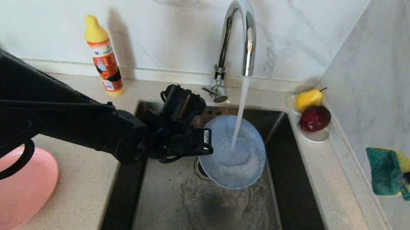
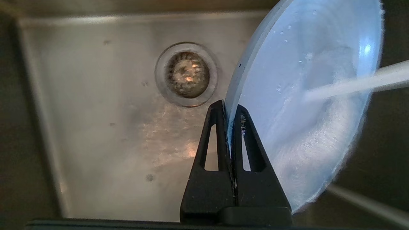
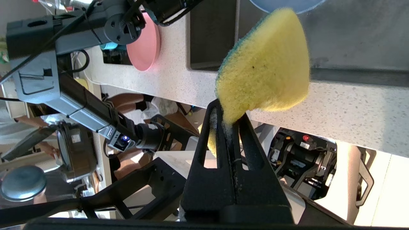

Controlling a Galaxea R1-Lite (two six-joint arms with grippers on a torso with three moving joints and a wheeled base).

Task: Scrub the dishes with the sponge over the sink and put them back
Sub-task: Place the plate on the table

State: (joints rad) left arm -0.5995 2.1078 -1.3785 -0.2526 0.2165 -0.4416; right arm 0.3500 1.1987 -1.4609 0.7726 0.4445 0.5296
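My left gripper [image 1: 201,148] [image 2: 229,110] is shut on the rim of the grey-blue plate [image 1: 234,154] [image 2: 306,95], holding it tilted over the steel sink [image 1: 299,199] [image 2: 96,95]. Water from the chrome tap [image 1: 240,32] runs onto the plate's foamy face. Off to the right, beyond the counter edge, my right gripper [image 1: 406,180] [image 3: 227,118] is shut on the yellow and green sponge [image 1: 393,173] [image 3: 265,70], well apart from the plate. A salmon-pink plate [image 1: 9,194] [image 3: 145,44] lies on the counter at the left, partly behind my left arm.
The round strainer drain [image 2: 187,73] sits in the sink floor beside the plate. An orange bottle with a yellow cap [image 1: 103,57] stands behind the sink at the left. A small white dish [image 1: 313,136] with a pear and a dark red fruit sits in the back right corner.
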